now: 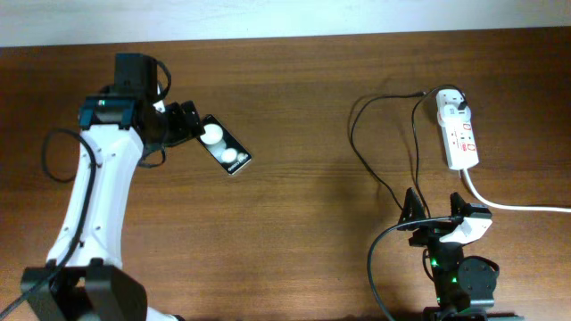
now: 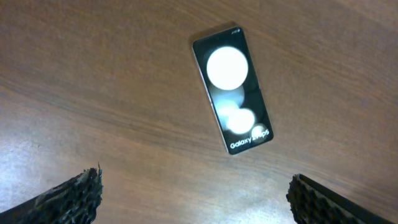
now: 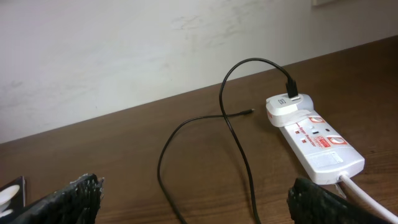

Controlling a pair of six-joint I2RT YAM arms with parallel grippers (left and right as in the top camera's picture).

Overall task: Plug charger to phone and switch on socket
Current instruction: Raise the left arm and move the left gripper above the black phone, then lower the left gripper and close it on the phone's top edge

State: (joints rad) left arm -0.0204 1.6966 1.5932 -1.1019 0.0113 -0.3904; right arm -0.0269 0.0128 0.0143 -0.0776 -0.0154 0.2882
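The phone (image 1: 225, 149) lay flat on the surface just beyond the left end effector (image 1: 189, 123), which was spread wide; the right end effector (image 1: 439, 210) gaped too. The limp charger (image 3: 231, 127) looked best pinched behind its tip.

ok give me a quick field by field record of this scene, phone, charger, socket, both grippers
phone: flat on table, left side, nothing plugged in
charger: black cable looping from white adapter on socket; plug tip loose on table
socket: right side, far from phone
left gripper: open, above phone, not touching
right gripper: open, empty, short of cable
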